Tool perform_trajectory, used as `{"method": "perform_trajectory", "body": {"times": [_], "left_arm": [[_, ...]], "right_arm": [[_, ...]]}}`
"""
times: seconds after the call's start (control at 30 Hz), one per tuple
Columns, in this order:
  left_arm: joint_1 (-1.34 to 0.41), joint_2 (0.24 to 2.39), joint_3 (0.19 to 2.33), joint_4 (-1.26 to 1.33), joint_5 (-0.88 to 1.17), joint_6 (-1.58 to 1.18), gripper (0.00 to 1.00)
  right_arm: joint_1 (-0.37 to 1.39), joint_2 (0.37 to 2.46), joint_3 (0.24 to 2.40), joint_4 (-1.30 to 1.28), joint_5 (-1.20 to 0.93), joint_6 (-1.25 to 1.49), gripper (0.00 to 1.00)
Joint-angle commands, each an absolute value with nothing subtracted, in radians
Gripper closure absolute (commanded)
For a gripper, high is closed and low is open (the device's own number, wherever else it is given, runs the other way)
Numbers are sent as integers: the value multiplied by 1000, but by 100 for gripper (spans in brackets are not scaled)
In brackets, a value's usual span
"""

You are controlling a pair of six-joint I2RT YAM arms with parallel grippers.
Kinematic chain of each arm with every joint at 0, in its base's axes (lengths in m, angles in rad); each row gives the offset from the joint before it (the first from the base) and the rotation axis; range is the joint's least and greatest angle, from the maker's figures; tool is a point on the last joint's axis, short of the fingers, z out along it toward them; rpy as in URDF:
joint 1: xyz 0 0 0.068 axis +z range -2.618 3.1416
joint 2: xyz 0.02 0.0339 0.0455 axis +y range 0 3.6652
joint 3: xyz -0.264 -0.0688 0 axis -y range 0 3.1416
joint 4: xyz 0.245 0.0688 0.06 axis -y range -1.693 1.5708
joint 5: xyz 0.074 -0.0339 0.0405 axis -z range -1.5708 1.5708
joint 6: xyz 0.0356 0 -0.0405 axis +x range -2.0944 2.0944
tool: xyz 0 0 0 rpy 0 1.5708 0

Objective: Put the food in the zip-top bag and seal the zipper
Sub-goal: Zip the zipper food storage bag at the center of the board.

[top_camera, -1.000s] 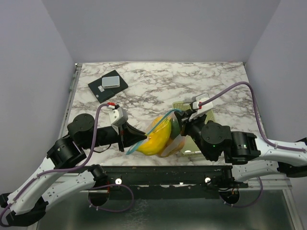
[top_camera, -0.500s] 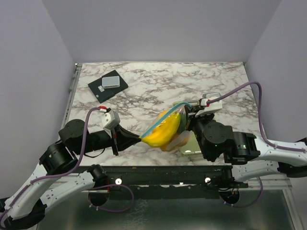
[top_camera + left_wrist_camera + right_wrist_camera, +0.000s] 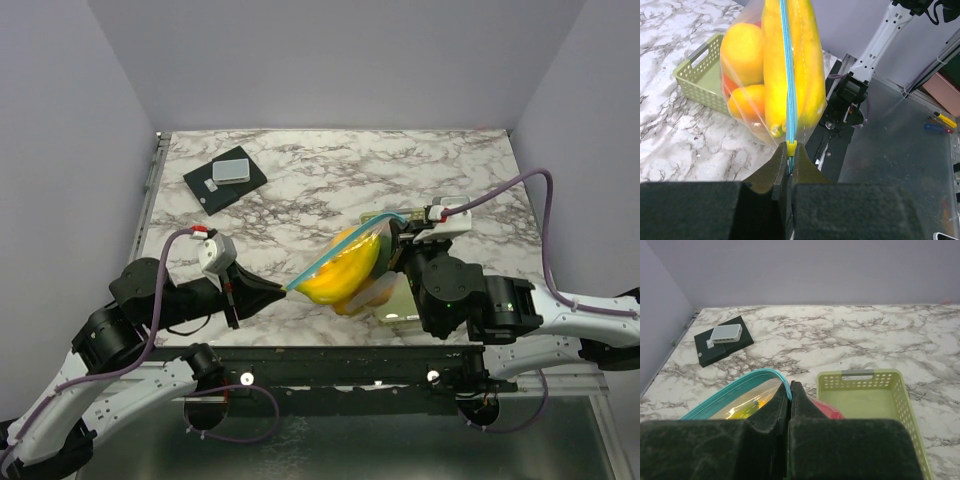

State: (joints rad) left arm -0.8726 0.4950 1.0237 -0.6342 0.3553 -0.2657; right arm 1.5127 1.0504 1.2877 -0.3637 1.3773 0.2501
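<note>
Food [image 3: 742,50] in bag [image 3: 752,127], beside basket [image 3: 695,75]

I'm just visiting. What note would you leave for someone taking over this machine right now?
Left claw: shut on one end of the zipper.
Right claw: shut on the opposite end of the zip-top bag.
The zip-top bag is stretched between both claws, above the table.
Done: the food is inside the zip-top bag.
Left: check the zipper is sealed all along. Near the right claw it bows, so I cannot tell.
</note>
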Motion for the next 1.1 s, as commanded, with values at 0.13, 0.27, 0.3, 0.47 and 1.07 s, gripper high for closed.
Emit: {"method": "perform_trajectory", "body": {"times": [0.13,0.27,0.3,0.47,1.07], "left_arm": [[-879,509,1068,-725,349,-282,100],[-878,540,1094,-713,315,-277,100],[-878,545,1096,-709,306,-276,100],[-878,565,1107,-685,246,-269,100],[-877,543,1033,-706,147,-243,80]], "right_arm": [[1497,1005,1297,-450,1408,332,99],[1495,1021,1332,-609,1336,456,99],[1497,1026,1335,-637,1321,480,99],[1496,1057,1345,-766,1257,615,99],[1495,1028,1293,-515,953,390,99]]}}
